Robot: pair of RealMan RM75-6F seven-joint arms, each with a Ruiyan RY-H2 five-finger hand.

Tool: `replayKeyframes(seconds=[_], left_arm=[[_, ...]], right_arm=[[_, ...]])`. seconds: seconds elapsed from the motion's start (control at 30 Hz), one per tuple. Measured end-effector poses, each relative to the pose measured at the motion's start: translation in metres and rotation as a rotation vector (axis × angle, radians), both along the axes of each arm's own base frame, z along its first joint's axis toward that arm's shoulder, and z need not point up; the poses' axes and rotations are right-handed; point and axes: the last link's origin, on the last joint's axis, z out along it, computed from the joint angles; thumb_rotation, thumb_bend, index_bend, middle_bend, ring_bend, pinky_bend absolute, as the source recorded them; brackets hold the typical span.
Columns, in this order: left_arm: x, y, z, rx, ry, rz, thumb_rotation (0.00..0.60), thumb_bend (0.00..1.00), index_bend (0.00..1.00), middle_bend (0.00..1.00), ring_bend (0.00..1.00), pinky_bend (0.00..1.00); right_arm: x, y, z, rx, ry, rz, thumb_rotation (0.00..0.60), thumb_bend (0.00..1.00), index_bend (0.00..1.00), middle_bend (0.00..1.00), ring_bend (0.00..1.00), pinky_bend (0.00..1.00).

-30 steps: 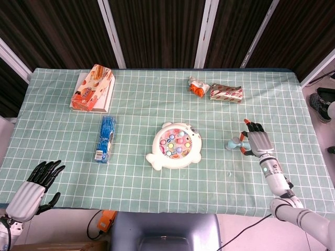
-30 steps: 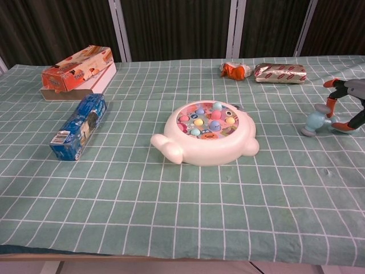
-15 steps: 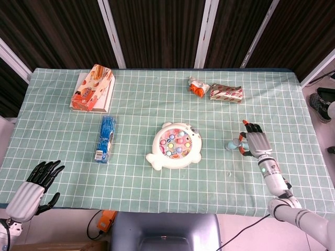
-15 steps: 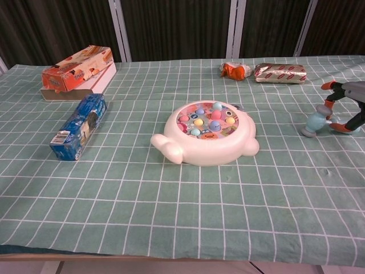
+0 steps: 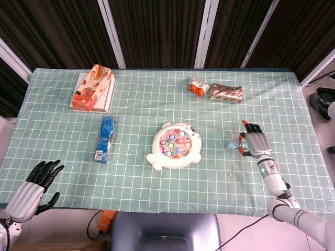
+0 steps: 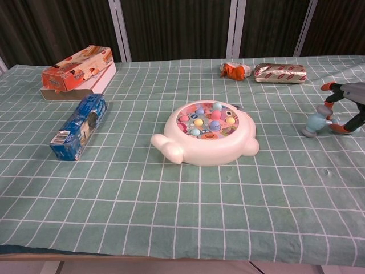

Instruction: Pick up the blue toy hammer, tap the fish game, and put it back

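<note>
The blue toy hammer (image 5: 232, 145) lies on the cloth right of the fish game (image 5: 175, 146), its head (image 6: 314, 123) resting on the table. My right hand (image 5: 255, 142) is over the hammer's handle. In the chest view the right hand (image 6: 349, 97) arches its fingers down on both sides of the handle, still apart, and the handle's far end is hidden under it. The white fish game (image 6: 208, 132) holds several coloured fish. My left hand (image 5: 36, 184) hangs off the table's near left corner, fingers spread and empty.
A blue packet (image 5: 107, 138) lies left of the game, with an orange box (image 5: 93, 88) behind it. A small orange snack (image 5: 197, 87) and a foil packet (image 5: 226, 93) lie at the back right. The green checked tablecloth (image 6: 171, 205) covers the table.
My right hand has stayed over the hammer handle and its fingers have lowered a little. The hammer and the left hand have barely moved.
</note>
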Motion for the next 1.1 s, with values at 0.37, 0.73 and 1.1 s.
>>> replayKeyframes(seconds=[0.37,0.73,1.1], left_arm=[[0.0,0.0001,0.0002,0.0,-0.002,-0.001,0.6,0.43,0.0,0.0,0.0,0.03],[0.0002,-0.0003,0.0001,0.0,-0.002,-0.002,0.6,0.43,0.0,0.0,0.0,0.03],[0.0005,0.0001,-0.0001,0.0,-0.002,-0.003,0.6,0.43,0.0,0.0,0.0,0.03]], right_arm=[[-0.0026,0.0008,-0.0017,-0.004,0.01,-0.007,0.6,0.59,0.69,0.0,0.0,0.0],[-0.0067,0.0011,-0.002,-0.02,0.022,-0.015,0.6,0.62,0.78,0.24,0.17,0.24],[-0.0065,0.0029,-0.0061,-0.008,0.052,0.0,0.6,0.65,0.84,0.53,0.62,0.64]])
